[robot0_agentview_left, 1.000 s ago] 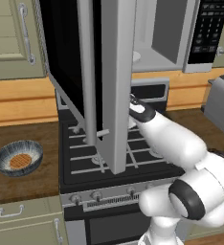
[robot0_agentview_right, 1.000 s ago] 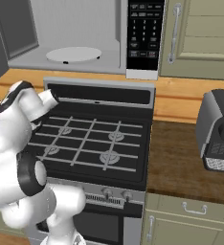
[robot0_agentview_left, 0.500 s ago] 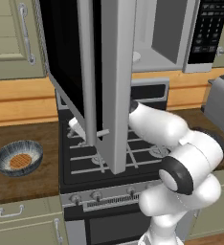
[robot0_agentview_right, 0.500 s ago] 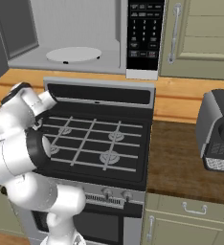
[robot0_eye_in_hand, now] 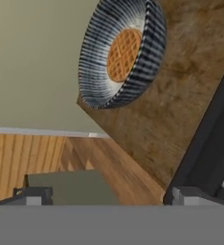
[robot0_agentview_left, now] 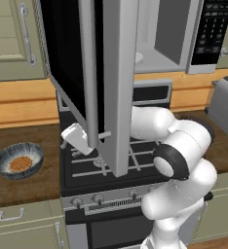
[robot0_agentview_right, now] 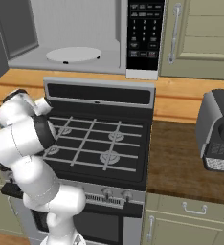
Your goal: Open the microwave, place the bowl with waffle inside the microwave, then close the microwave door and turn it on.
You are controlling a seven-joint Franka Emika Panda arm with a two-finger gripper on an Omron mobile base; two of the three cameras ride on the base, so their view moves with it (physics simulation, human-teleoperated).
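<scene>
Microwave (robot0_agentview_right: 85,38), mounted above the gas stove (robot0_agentview_right: 95,143): cavity exposed, turntable plate (robot0_agentview_right: 73,54) bare; microwave door (robot0_agentview_left: 94,73) swung fully open toward the near left; opening step judged complete. Gripper (robot0_agentview_left: 77,138): had swung leftward from over the stove within the last second, toward the left counter (robot0_agentview_left: 18,189); jaws spread wide, holding nothing. Bowl with waffle (robot0_agentview_left: 18,160): resting on that counter, left of the stove, apart from the gripper; pickup judged next.

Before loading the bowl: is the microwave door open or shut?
Open. The microwave door is swung out over the stove, and the microwave cavity with its round plate is exposed.
</scene>
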